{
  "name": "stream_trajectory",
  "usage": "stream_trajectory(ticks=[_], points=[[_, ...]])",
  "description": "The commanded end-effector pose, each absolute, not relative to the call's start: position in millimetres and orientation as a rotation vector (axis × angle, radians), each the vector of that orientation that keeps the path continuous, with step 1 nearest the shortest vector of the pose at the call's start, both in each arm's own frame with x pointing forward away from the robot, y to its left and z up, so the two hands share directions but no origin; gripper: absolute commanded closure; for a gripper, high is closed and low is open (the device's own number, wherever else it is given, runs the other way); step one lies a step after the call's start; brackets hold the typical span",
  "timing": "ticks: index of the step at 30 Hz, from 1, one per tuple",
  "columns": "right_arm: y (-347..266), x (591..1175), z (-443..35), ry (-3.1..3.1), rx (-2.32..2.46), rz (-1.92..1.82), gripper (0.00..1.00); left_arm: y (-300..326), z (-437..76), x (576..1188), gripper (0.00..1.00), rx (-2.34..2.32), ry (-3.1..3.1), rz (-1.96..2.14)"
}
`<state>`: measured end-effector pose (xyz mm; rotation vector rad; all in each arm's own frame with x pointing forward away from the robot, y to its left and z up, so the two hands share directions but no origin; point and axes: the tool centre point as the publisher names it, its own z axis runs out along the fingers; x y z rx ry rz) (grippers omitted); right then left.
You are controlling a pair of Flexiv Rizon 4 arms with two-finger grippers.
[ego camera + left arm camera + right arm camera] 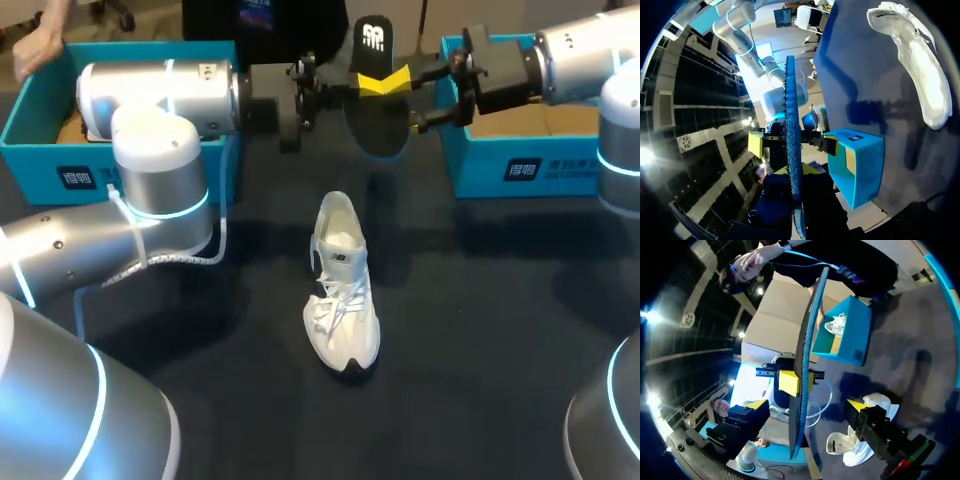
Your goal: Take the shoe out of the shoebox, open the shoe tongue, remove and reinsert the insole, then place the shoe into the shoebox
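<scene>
Between the clamped fingers of the left gripper [799, 381], the insole [375, 130] is hanging upright, the right gripper [806, 405] straddling it open-fingered; the shoe [342, 290] is lying well below. A handover to the right gripper seems next, then reinsertion, calling for toe-first alignment.

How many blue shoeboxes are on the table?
2. Left shoebox sits at the table's back, behind the left arm; right shoebox at the back, beneath the right arm. No others show.
</scene>
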<state>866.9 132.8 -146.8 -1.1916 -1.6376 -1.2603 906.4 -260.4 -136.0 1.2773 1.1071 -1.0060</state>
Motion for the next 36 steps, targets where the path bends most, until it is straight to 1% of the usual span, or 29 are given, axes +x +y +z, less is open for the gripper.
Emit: stream_trajectory(ticks=[1,5,8,10,11,12,13,15,16,17,18,22,23,24,25,26,36], points=[[139.9,870.9,-150.8,-1.63,-1.192,-1.255,0.0,-261.9,-135.2,912.4,1.0,1.286,1.112,-1.0],[143.7,870.3,-153.1,-1.623,-1.185,-1.235,0.0,-261.5,-136.1,915.2,1.0,1.283,1.12,-0.99],[145.4,870.6,-155.1,-1.616,-1.182,-1.232,0.11,-262.8,-136.5,916.6,1.0,1.281,1.125,-0.987],[146.0,870.8,-155.7,-1.616,-1.181,-1.232,0.11,-264.0,-136.0,916.3,1.0,1.282,1.123,-0.988],[146.8,871.0,-156.9,-1.613,-1.18,-1.235,0.15,-264.7,-135.8,915.8,1.0,1.281,1.121,-0.99],[147.5,871.3,-157.8,-1.61,-1.18,-1.239,0.27,-265.2,-135.9,915.3,1.0,1.279,1.117,-0.99],[147.8,871.7,-159.0,-1.606,-1.184,-1.242,0.52,-265.6,-136.2,914.8,1.0,1.263,1.117,-0.987],[148.2,872.8,-161.6,-1.599,-1.187,-1.251,0.68,-266.0,-137.7,913.2,1.0,1.248,1.126,-0.996],[148.4,873.1,-162.1,-1.598,-1.189,-1.25,0.7,-265.9,-138.2,912.6,1.0,1.24,1.129,-0.998],[148.5,873.2,-162.3,-1.598,-1.191,-1.251,0.84,-265.0,-139.0,912.2,1.0,1.232,1.133,-0.996],[148.6,873.3,-162.3,-1.597,-1.192,-1.251,0.86,-264.4,-139.9,911.8,1.0,1.237,1.132,-0.993],[147.9,874.0,-161.3,-1.598,-1.192,-1.259,0.79,-263.3,-141.0,911.5,1.0,1.252,1.13,-0.982],[147.3,874.2,-161.2,-1.599,-1.192,-1.261,0.79,-263.2,-141.0,911.6,1.0,1.251,1.131,-0.982],[146.9,874.6,-161.0,-1.6,-1.192,-1.262,0.84,-262.9,-140.8,911.7,1.0,1.25,1.131,-0.981],[146.8,874.9,-160.8,-1.601,-1.193,-1.26,0.94,-262.8,-140.7,911.7,1.0,1.25,1.13,-0.98],[146.8,875.3,-160.2,-1.603,-1.192,-1.259,1.0,-262.6,-140.5,911.6,1.0,1.249,1.13,-0.977],[148.6,874.9,-156.7,-1.607,-1.169,-1.251,1.0,-261.0,-143.7,914.4,1.0,1.253,1.138,-0.942]])
